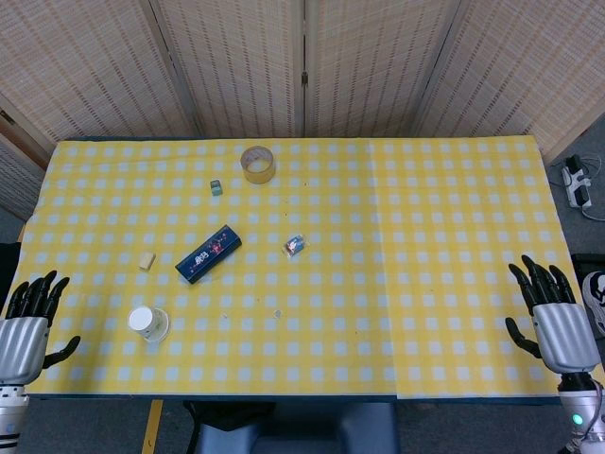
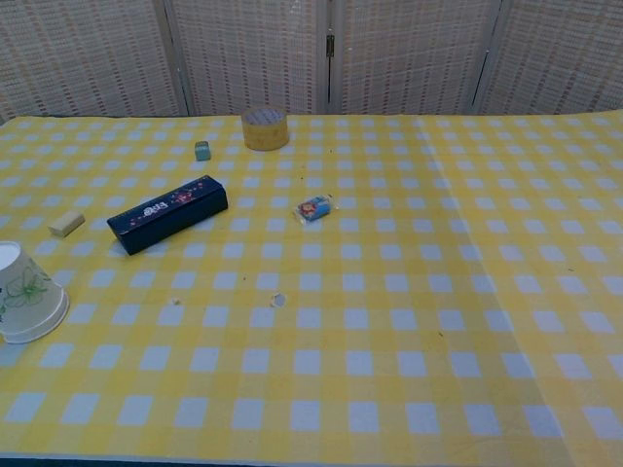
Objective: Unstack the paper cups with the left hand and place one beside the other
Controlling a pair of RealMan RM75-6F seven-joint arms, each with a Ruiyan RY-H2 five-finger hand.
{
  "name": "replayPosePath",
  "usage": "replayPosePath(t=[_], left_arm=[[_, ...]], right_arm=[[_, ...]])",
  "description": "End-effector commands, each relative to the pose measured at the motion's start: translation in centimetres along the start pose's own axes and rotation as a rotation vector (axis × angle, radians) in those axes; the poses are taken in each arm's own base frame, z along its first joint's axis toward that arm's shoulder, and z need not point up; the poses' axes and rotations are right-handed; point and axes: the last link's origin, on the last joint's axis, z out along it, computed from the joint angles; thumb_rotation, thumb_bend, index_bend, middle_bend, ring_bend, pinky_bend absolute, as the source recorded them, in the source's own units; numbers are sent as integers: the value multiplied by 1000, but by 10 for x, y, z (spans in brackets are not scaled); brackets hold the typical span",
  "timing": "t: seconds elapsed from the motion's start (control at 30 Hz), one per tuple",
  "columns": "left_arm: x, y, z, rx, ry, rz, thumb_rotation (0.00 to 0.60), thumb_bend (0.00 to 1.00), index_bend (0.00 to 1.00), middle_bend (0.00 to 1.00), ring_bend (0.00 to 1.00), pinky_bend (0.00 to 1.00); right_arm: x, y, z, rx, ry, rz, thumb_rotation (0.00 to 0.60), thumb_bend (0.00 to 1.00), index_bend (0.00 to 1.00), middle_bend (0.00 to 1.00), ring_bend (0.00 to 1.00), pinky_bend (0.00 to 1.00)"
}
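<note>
The stacked paper cups [image 1: 148, 323] stand upside down near the table's front left; in the chest view the cups [image 2: 26, 293] are white with a green print. My left hand [image 1: 30, 322] rests at the table's left edge, fingers apart and empty, a short way left of the cups. At the right edge my right hand [image 1: 553, 322] is also spread and empty. Neither hand appears in the chest view.
A dark blue box [image 1: 208, 253] lies behind the cups, with a small beige block [image 1: 146, 260] to its left. A roll of tape [image 1: 258, 164], a small green cube [image 1: 216, 187] and a small wrapped packet [image 1: 296, 245] sit further back on the yellow checked tablecloth [image 1: 425, 284].
</note>
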Motion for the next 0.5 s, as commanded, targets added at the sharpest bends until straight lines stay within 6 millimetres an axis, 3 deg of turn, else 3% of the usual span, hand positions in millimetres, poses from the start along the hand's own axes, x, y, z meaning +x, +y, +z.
replayPosePath(t=[0.03, 0.3, 0.5], left_arm=[[0, 0, 0, -2, 4, -2, 600, 260, 0, 0, 12, 0], [-2, 5, 3, -34, -4, -13, 600, 271, 11, 0, 16, 0], [3, 21, 15, -133, -27, -15, 600, 274, 44, 1, 21, 0]], right_arm=[[1, 0, 1, 1, 1, -2, 600, 405, 0, 0, 81, 0], [4, 0, 1, 1, 2, 3, 600, 405, 0, 0, 79, 4], [10, 0, 3, 2, 23, 0, 600, 406, 0, 0, 78, 5]])
